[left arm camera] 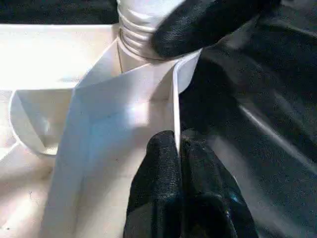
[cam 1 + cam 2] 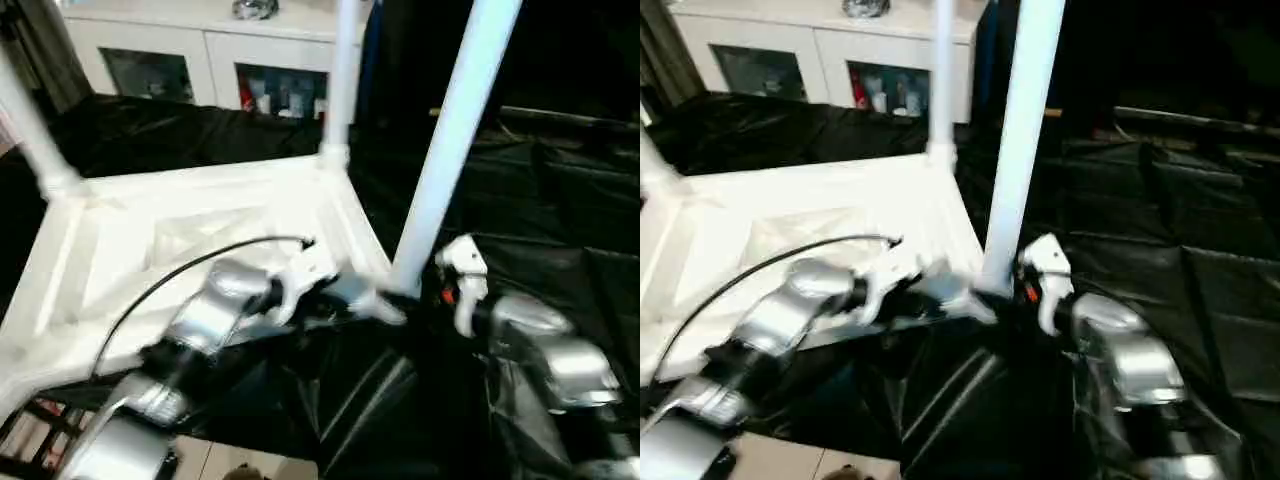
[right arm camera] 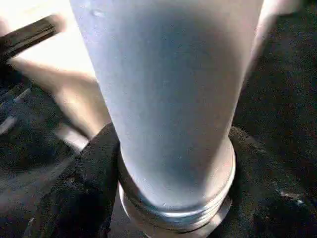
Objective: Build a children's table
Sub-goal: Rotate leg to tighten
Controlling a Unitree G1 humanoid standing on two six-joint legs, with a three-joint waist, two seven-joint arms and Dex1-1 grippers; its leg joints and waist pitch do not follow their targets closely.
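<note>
Children's table [image 2: 200, 215] lies upside down on the black-draped tabletop [image 2: 560, 200]. Left gripper [image 1: 177, 148] pinches its side wall; right gripper [image 3: 168, 168] clasps the near leg [image 2: 450, 140] just above the threads.

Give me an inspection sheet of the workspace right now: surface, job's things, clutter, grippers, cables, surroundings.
Surface: black-draped work table.
Job's things: white tabletop lying underside up; three white legs standing in corner sockets, the nearest leg at the right front corner.
Clutter: nothing seen.
Grippers: left gripper pinching the tabletop's rim; right gripper around the nearest leg's threaded base.
Cables: black cable arching over the left forearm.
Surroundings: white cabinet behind.
</note>
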